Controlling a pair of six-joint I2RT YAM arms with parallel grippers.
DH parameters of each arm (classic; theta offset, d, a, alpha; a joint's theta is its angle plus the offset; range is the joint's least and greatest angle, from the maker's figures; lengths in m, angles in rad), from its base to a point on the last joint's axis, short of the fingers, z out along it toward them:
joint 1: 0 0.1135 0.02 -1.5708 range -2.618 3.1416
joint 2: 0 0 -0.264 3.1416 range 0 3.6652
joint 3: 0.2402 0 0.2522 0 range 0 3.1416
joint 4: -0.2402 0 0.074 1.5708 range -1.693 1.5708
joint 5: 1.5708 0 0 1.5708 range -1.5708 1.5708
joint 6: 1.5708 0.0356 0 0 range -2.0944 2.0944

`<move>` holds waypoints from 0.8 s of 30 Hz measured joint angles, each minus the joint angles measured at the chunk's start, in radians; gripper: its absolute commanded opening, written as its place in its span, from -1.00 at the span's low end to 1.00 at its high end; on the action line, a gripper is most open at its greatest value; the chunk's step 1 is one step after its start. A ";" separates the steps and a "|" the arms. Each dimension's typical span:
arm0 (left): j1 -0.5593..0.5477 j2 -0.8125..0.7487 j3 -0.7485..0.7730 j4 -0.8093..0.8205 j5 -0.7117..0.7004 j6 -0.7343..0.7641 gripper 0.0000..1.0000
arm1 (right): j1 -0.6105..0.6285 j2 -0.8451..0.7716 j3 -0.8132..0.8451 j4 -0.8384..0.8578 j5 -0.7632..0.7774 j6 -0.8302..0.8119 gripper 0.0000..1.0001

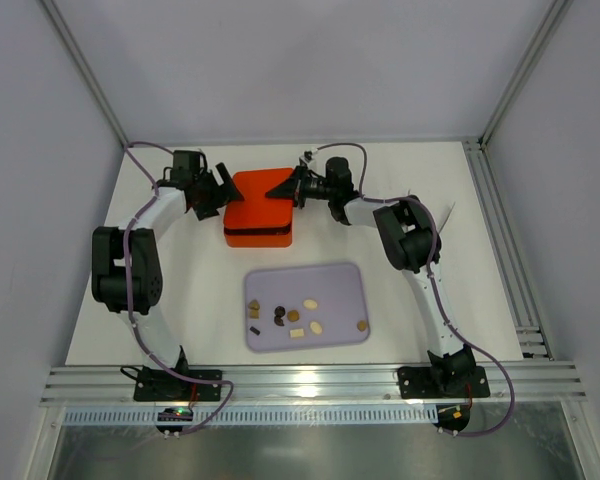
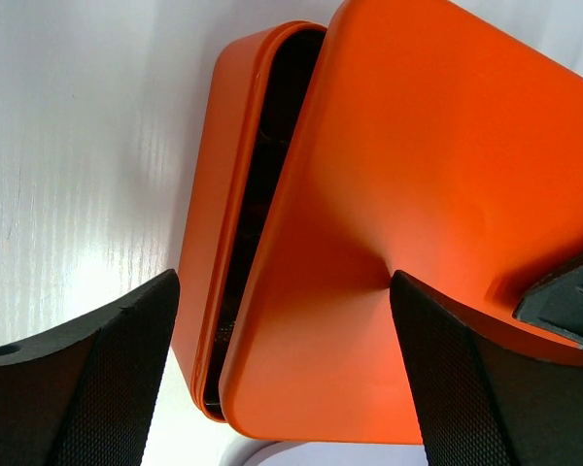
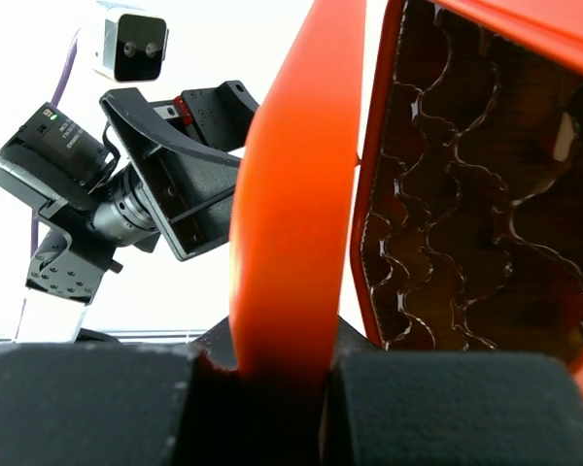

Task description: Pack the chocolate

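The chocolate, several small brown, tan and cream pieces, lies on a lavender tray. Behind the tray stands the orange box with its flat orange lid tilted up off it. My right gripper is shut on the lid's right edge; in the right wrist view the lid is pinched between the jaws of the gripper, with the box's brown moulded insert exposed beside it. My left gripper stands open at the box's left side. In the left wrist view it spans the lid and box rim.
The left arm's wrist and camera show close behind the lid in the right wrist view. White table surrounds the tray and box. An aluminium rail runs along the near edge, with another at the right side.
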 measured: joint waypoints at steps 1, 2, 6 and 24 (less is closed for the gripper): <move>0.000 0.000 0.000 0.000 0.000 0.000 0.73 | 0.000 0.001 0.000 0.006 -0.001 0.006 -0.71; 0.000 0.000 0.000 0.001 0.000 0.000 0.74 | 0.000 0.002 0.000 0.009 -0.002 0.008 -0.71; 0.000 0.000 0.000 0.002 0.000 0.000 0.74 | 0.001 0.002 0.000 0.000 -0.005 0.005 -0.71; 0.000 0.000 -0.017 0.026 0.026 0.000 0.76 | 0.019 0.041 0.066 -0.108 -0.018 -0.061 -0.71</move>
